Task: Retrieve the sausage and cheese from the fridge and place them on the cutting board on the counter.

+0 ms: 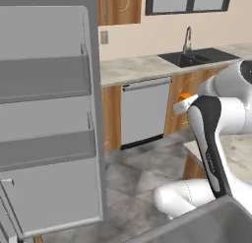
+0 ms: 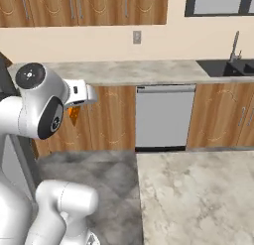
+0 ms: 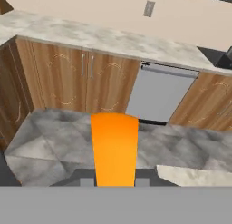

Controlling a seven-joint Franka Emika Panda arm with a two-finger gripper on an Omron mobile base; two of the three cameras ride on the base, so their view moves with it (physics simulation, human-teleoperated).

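In the left base view, one open fridge (image 1: pixel 49 119) door fills the left half of the frame, nearest the camera, its inner face carrying two grey shelf rails. At right the white arm bends upward, and one gripper (image 1: pixel 184 100) at centre right pinches a bit of orange, the cheese (image 1: pixel 185 96). Behind run the counter (image 1: pixel 133 67) across the upper middle, one grey dishwasher (image 1: pixel 145 110) under it, and one black sink (image 1: pixel 199 56) with a single tap at upper right. Faint writing shows on the arm's black stripe.

In the right base view, the arm's large round joint sits closest at left. Just beside it the gripper (image 2: pixel 74 109) points down with the orange wedge (image 2: pixel 74 115) hanging from it, in front of brown cabinets. A second slab of marbled countertop (image 2: pixel 198 194) covers the lower right. One wall outlet (image 2: pixel 137 37) shows at upper centre.

In the hand view, the cheese (image 3: pixel 114 148) rises at bottom centre, clamped between the two fingertips (image 3: pixel 87 182), above grey floor tiles (image 3: pixel 50 141). The dishwasher (image 3: pixel 165 94) stands at centre right.
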